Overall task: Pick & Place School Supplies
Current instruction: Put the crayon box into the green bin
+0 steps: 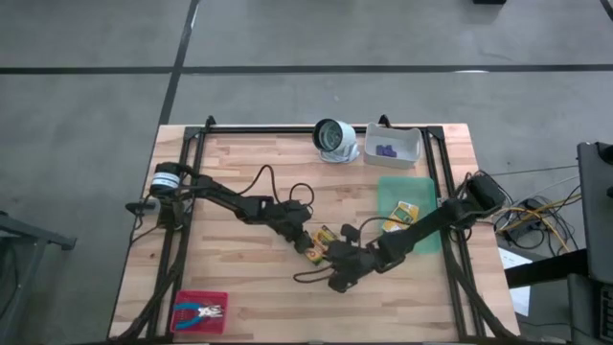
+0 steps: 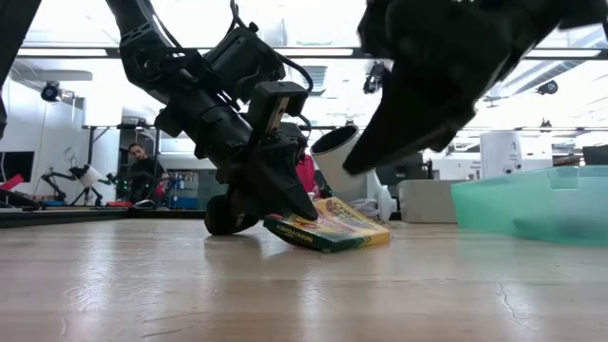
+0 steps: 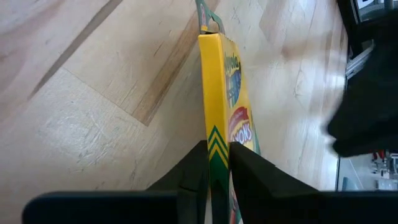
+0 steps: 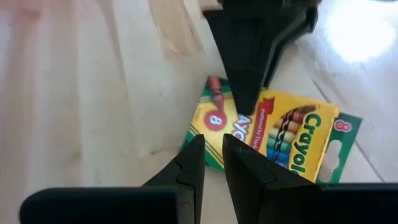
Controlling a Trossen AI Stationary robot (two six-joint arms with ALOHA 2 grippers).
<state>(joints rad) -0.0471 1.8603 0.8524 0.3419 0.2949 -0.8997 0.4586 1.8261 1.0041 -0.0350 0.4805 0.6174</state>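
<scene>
Pinching a tilted crayon box (image 3: 219,118), left fingers (image 3: 193,171) grip it.

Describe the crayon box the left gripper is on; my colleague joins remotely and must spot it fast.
Start at the wooden table and follow the left arm to its gripper, near the middle of the front half. The crayon box is yellow and green, pinched on edge between the gripper's fingers and tilted up off the wood. Another crayon box lies in the green bin, untouched.
</scene>
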